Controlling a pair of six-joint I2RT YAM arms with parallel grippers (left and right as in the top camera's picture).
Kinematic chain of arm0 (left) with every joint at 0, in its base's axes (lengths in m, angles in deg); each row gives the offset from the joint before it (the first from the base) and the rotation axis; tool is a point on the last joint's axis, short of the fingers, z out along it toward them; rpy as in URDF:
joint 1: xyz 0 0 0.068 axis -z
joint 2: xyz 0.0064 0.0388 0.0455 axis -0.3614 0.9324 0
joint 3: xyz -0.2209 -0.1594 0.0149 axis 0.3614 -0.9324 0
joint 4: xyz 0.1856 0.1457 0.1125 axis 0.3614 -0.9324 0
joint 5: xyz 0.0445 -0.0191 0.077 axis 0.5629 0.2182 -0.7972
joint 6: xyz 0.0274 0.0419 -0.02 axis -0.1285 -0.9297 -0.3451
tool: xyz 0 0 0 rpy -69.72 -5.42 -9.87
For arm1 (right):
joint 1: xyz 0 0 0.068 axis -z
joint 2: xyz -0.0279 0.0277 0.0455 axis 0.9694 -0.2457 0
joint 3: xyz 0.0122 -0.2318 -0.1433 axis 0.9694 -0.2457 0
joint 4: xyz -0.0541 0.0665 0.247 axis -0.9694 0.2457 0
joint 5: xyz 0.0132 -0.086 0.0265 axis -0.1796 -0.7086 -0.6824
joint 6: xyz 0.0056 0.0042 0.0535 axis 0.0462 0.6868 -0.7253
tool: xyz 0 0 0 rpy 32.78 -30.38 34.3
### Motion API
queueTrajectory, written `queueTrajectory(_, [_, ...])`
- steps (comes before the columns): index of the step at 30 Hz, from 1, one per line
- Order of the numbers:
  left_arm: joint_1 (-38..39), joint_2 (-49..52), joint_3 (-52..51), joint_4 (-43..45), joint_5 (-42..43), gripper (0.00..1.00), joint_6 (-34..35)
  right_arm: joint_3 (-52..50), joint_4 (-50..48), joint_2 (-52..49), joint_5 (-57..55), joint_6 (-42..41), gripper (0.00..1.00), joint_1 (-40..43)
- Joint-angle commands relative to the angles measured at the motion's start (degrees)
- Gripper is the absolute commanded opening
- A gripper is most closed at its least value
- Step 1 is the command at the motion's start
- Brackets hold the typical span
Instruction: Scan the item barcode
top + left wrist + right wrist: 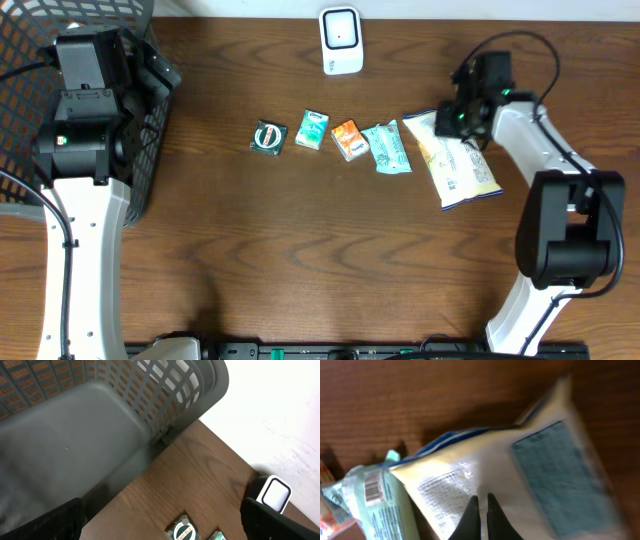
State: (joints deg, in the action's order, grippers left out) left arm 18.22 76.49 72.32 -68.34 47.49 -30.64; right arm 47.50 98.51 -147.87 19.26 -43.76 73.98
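The right gripper (pixel 481 510), fingers pressed together, sits just over the printed face of the cream snack bag (pixel 520 475). The bag lies flat on the table (pixel 300 230), rightmost in a row of small packets (pixel 312 130). The left gripper (pixel 161 510) stands spread wide by the grey basket (pixel 190 395), well apart from the bag.

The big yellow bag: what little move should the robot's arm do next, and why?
Probably raise the right gripper a little to test its hold. It is shut, over the top end of the big yellow bag, which lies flat on the table, away from the white scanner. Whether it pinches the wrapper is unclear.
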Motion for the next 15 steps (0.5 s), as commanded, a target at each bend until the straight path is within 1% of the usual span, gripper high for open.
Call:
queueTrajectory(1, [-0.24,-0.31,0.11,-0.22,-0.11,0.98,0.68,-3.1,-2.91,-1.18,2.45,-2.1,0.01,-2.05])
queueTrajectory(4, [-0.24,-0.31,0.11,-0.22,-0.11,0.98,0.68,-2.16,-3.65,-0.85,-4.66,-5.01,0.01,-2.27])
queueTrajectory(8, [-0.24,-0.31,0.11,-0.22,-0.11,0.98,0.68,3.63,-0.35,-0.09,-5.2,-5.07,0.01,-1.4])
queueTrajectory(11, [-0.24,-0.31,0.11,-0.22,-0.11,0.98,0.68,10.67,6.4,0.68,-5.18,-5.05,0.01,0.04])
queueTrajectory(15, [-0.24,-0.31,0.11,-0.2,-0.11,0.97,0.68,18.45,17.97,0.9,-6.03,-3.54,0.01,1.57])
